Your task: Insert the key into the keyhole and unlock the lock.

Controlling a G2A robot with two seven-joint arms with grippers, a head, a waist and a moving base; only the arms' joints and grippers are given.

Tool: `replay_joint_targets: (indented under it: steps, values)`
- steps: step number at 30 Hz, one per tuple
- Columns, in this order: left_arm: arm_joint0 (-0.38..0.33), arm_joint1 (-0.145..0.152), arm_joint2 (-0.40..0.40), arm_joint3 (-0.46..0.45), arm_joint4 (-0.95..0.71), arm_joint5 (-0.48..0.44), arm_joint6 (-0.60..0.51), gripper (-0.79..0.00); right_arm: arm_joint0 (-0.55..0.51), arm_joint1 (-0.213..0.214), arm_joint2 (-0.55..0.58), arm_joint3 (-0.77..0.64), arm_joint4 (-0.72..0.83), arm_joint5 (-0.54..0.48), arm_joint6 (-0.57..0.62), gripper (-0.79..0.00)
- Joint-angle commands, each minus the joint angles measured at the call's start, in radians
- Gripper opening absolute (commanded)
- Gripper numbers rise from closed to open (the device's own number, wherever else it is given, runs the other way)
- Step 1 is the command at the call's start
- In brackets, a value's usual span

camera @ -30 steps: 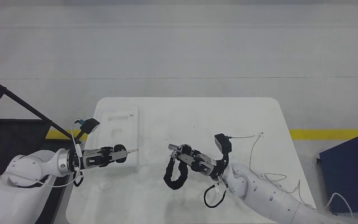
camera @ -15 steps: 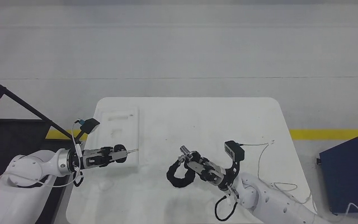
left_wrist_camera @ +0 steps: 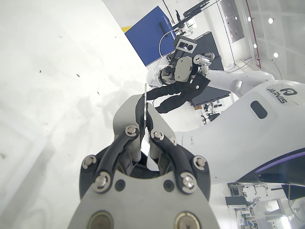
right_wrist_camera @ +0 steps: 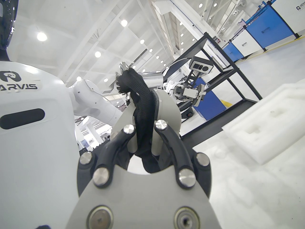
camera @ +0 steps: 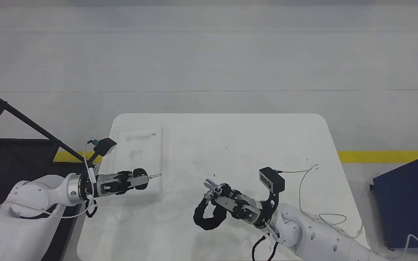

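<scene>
My left gripper (camera: 145, 177) is shut on a small silver key (left_wrist_camera: 145, 101), whose blade sticks out past the fingertips and points across the table toward the lock. My right gripper (camera: 219, 196) is shut on the lock's black fabric-covered cable (right_wrist_camera: 141, 101). That cable hangs as a loop (camera: 208, 216) over the white table (camera: 261, 143). The silver lock cylinder (left_wrist_camera: 197, 59) stands above the right fingers, its keyhole end facing the left wrist camera. A clear gap separates the key tip (camera: 157, 175) from the cylinder (camera: 209, 184).
A white foam tray (camera: 140, 147) with cut-out recesses lies at the table's back left, behind the left gripper; it also appears as a foam tray (right_wrist_camera: 269, 125) in the right wrist view. A black frame and blue partitions stand beyond the table.
The right gripper has carried the lock toward the table's front edge, first rightward, then slightly back left. The left arm and key have stayed still.
</scene>
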Motion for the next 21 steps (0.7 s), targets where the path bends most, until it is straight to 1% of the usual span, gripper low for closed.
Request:
replay_joint_targets:
  steps: [1, 12, 13, 15, 17, 18, 20, 21]
  values:
    - [0.0, 0.0, 0.0, 0.0, 0.0, 0.0, 0.0, -0.785, 0.0, 0.0, 0.0, 0.0, 0.0, 0.0, 0.0, -0.785]
    - [0.0, 0.0, 0.0, 0.0, 0.0, 0.0, 0.0, -0.785, 0.0, 0.0, 0.0, 0.0, 0.0, 0.0, 0.0, -0.785]
    - [0.0, 0.0, 0.0, 0.0, 0.0, 0.0, 0.0, -0.785, 0.005, 0.001, 0.005, 0.008, -0.027, 0.033, 0.033, -0.785]
    - [0.0, 0.0, 0.0, 0.0, 0.0, 0.0, 0.0, -0.785, 0.027, 0.004, 0.048, -0.019, -0.108, 0.119, 0.107, -0.785]
    - [0.0, 0.0, 0.0, 0.0, 0.0, 0.0, 0.0, -0.785, 0.034, 0.008, 0.081, -0.044, -0.192, 0.162, 0.139, -0.785]
    - [0.0, 0.0, 0.0, 0.0, 0.0, 0.0, 0.0, -0.785, 0.023, 0.008, 0.107, -0.068, -0.228, 0.16, 0.103, -0.785]
    - [0.0, 0.0, 0.0, 0.0, 0.0, 0.0, 0.0, -0.785, 0.021, 0.01, 0.143, -0.086, -0.33, 0.157, 0.069, -0.785]
    - [0.0, 0.0, 0.0, 0.0, 0.0, 0.0, 0.0, -0.785, 0.028, 0.009, 0.176, -0.113, -0.431, 0.153, 0.019, -0.785]
